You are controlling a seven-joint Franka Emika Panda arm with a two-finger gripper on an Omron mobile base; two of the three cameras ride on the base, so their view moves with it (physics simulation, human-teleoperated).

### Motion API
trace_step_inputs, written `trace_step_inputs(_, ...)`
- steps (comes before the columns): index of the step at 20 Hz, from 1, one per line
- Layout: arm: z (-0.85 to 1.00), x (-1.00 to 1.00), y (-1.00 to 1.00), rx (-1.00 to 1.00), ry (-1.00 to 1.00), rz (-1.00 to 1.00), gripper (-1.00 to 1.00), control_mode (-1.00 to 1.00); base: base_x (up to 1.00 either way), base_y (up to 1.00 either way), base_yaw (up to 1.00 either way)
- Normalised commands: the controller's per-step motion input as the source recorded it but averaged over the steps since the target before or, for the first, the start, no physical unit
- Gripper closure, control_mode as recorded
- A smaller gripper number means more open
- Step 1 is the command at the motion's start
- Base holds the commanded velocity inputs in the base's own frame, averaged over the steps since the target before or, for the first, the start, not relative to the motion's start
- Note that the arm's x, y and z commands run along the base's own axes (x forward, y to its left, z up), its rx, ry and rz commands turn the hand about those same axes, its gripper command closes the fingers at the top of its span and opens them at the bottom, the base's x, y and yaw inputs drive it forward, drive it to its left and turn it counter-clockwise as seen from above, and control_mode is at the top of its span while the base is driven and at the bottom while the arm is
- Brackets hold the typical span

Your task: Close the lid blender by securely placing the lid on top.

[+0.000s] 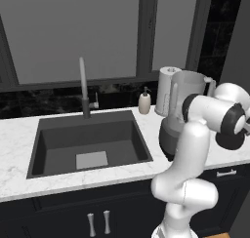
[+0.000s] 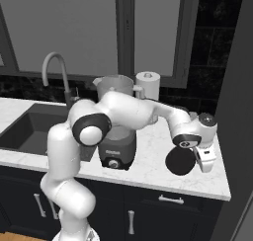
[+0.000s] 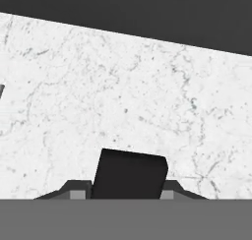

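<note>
The blender stands on the white marble counter [image 2: 153,151]. Its clear jar [image 2: 114,89] [image 1: 188,87] has an open top and sits on a dark grey base [image 2: 117,149] [image 1: 168,137]. To the right of the blender, my gripper [image 2: 193,160] is shut on the lid [image 2: 180,162], a black round disc held on edge just above the counter near its front edge. In the hand view the lid [image 3: 129,174] shows as a dark block between the fingertips [image 3: 78,191], with marble beyond.
A white paper towel roll [image 2: 148,84] [image 1: 166,88] stands behind the blender. A beige soap bottle [image 1: 144,102] is beside the dark sink [image 1: 36,149] with its faucet [image 1: 84,86]. A dark tall panel [image 2: 239,116] bounds the counter on the right.
</note>
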Motion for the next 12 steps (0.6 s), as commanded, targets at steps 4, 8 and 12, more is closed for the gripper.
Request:
trace_step_inputs(4, 0.41, -0.37, 0.24, -0.04, 0.0, 0.0, 1.0, -1.0, 0.0, 0.0, 0.0)
trace_step_inputs(8, 0.41, -0.44, 0.24, -0.03, 0.0, 0.0, 1.0, -1.0, 0.0, 0.0, 0.0)
trace_step_inputs(12, 0.44, -0.46, 0.17, 0.0, 0.0, -0.05, 1.0, -1.0, 0.0, 0.0, 0.0)
